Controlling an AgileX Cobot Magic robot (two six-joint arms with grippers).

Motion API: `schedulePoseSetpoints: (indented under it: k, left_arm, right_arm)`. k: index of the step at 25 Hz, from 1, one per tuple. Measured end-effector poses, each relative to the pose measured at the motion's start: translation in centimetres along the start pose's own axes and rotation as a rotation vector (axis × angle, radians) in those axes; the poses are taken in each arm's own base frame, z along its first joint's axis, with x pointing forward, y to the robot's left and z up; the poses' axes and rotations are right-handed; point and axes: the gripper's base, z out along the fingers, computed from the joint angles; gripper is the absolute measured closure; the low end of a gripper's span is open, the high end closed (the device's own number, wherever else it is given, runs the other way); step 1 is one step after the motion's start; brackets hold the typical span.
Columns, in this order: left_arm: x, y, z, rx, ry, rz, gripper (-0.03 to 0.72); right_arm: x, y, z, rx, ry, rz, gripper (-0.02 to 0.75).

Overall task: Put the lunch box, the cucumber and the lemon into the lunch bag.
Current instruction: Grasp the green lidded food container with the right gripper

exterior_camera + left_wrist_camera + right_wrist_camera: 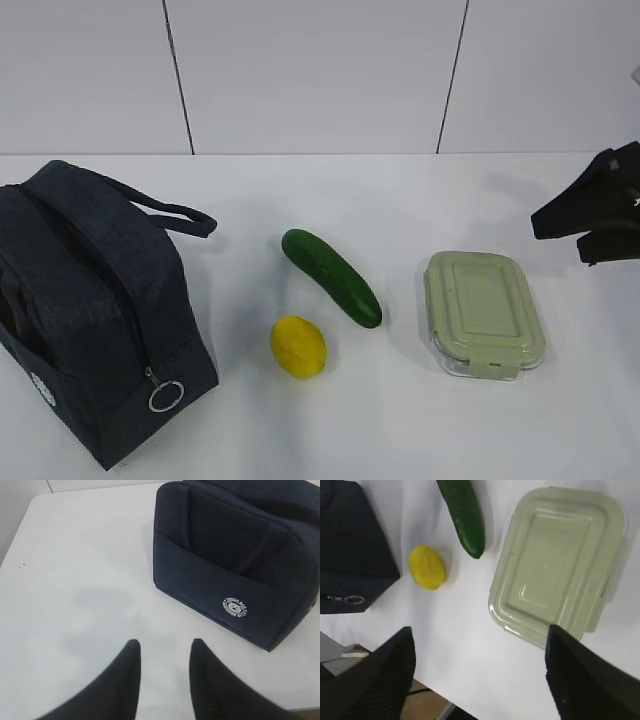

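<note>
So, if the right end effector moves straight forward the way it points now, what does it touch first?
Most likely the lunch box. In the right wrist view the open right end effector has bare white table just ahead, then the box's near corner. The lemon lies off to the left. Height above the table is unclear.

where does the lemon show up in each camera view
Exterior view: the lemon lies at lower centre, between the lunch bag and the cucumber.
Left wrist view: not in it; only the bag shows.
Right wrist view: left of centre, beside the cucumber's tip.
Shared landmark: the bag's silver ring pull, left of the lemon in both views.
</note>
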Motion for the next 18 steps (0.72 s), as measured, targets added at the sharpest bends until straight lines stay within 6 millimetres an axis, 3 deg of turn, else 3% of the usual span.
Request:
schedulePoseSetpoints:
  k: [8, 14, 18]
  left_arm:
    - [0.0, 0.0, 0.0, 0.0, 0.0, 0.0, 0.446]
    - [0.0, 0.0, 0.0, 0.0, 0.0, 0.0, 0.446]
    - [0.0, 0.0, 0.0, 0.0, 0.0, 0.0, 0.446]
  right_arm:
    - [-0.8, -6.7, 2.9, -0.118, -0.055, 0.065, 0.129]
    - [-0.7, -9.6, 5.8, -0.16, 0.002, 0.087, 0.13]
    - [-1.2, -10.8, 6.5, -0.166, 0.022, 0.08, 0.132]
